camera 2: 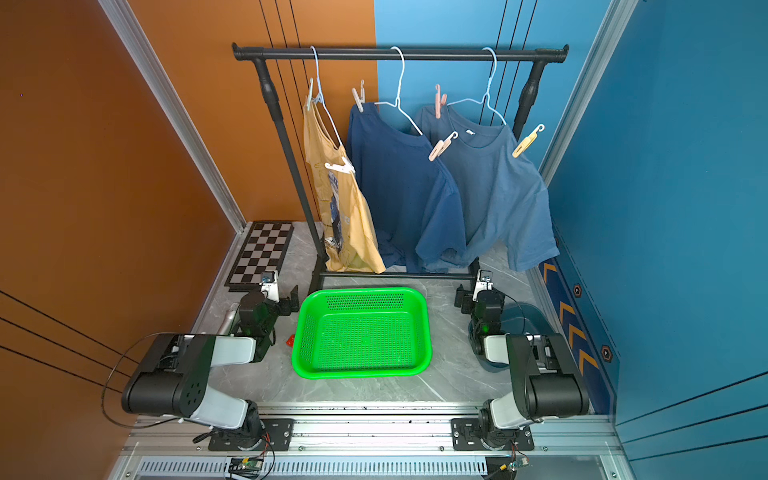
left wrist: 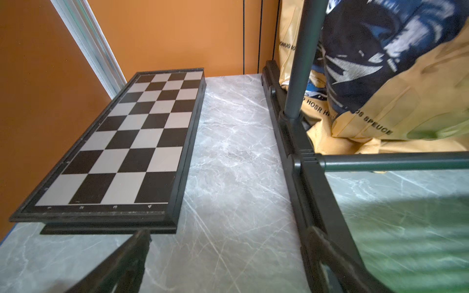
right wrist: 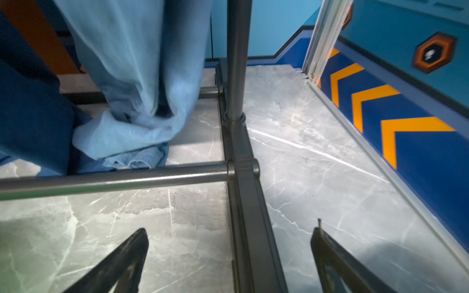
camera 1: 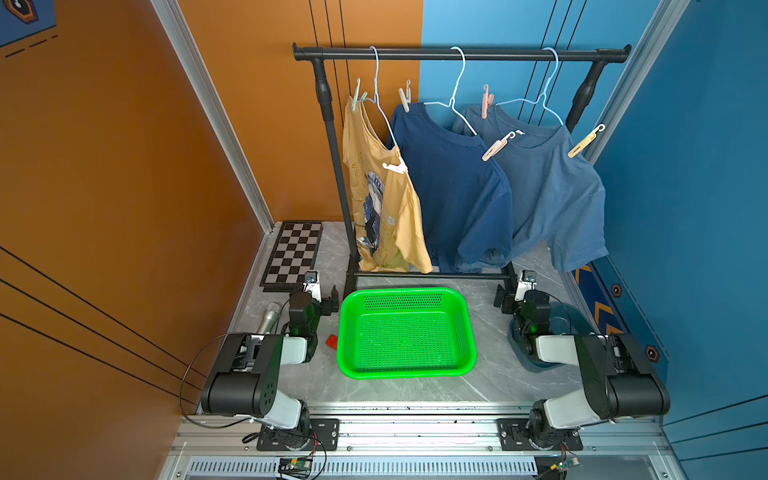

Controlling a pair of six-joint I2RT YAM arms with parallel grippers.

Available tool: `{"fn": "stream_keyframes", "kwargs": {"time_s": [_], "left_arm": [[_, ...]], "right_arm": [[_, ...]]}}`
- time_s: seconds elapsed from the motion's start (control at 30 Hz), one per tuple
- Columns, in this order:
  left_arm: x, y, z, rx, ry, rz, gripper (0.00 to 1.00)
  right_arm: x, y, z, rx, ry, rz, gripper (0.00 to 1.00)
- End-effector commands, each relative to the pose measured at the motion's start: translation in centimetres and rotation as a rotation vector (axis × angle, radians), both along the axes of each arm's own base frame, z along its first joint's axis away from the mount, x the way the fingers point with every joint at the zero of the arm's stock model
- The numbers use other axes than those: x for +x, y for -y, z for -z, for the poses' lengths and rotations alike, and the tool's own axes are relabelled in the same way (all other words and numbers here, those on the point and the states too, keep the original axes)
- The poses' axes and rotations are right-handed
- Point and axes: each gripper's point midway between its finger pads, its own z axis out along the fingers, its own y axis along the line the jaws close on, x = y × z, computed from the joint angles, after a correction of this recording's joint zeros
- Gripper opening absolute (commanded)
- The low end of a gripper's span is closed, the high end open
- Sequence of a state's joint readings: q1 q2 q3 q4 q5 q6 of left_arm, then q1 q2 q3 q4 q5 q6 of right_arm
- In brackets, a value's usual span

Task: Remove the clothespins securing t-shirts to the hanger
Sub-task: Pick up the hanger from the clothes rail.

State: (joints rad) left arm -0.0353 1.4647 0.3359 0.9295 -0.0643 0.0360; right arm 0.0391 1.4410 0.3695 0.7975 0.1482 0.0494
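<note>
Overhead, six clothespins on t-shirts

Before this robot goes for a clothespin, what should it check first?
1. Left gripper open, holding nothing: ok.
2. Right gripper open, holding nothing: ok.
3. Six clothespins clipped on and in view, for example the yellow clothespin: ok.
4. Green basket between the arms, nothing in it: ok.
5. T-shirts hanging untouched by either gripper: ok.
6. How hard the clothespins pinch: cannot tell.

Bare tabletop lane between chessboard and rack foot; t-shirts draped low behind basket.
</note>
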Motion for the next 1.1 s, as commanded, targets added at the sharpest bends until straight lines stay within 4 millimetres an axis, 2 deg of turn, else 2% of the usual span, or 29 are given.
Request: {"fn": "stream_keyframes", "kwargs": {"time_s": [0.0, 0.1, 0.2, 0.37, 0.57, 0.7, 0.9, 1.07], "left_arm": [[-0.9, -0.2, -1.5, 0.025, 0.034, -0.022, 0.98], [-1.4, 0.0, -3.4, 0.043, 0.061, -0.031, 0.98], [-1.6, 0.4, -6.7, 0.010, 0.135, -0.025, 0.98], [-1.3, 2.2, -10.7, -0.018, 0.173, 0.024, 0.98], [-2.1, 6.6, -14.3, 0.019, 0.198, 0.100, 0.98], [-3.0, 9.4, -17.0, 0.016, 0.223, 0.160, 0.98], [-5.1, 14.5, -21.5, -0.017, 0.294, 0.269, 0.98], [-6.9, 19.3, -25.0, -0.035, 0.350, 0.369, 0.98]], "right_arm": [[-0.1, 0.6, -3.0, -0.016, 0.017, 0.053, 1.00], [-0.8, 0.9, -5.6, -0.021, 0.064, 0.085, 1.00], [-1.5, 1.0, -7.9, -0.019, 0.090, 0.089, 1.00], [-2.6, 0.6, -10.2, 0.010, 0.076, 0.071, 1.00], [-3.8, -0.1, -12.6, 0.062, 0.075, 0.042, 1.00], [-4.4, -1.3, -14.1, 0.106, 0.077, -0.014, 1.00], [-5.8, -1.1, -17.2, 0.104, 0.101, -0.009, 1.00], [-7.3, -3.3, -20.0, 0.116, 0.169, -0.179, 1.00]]}}
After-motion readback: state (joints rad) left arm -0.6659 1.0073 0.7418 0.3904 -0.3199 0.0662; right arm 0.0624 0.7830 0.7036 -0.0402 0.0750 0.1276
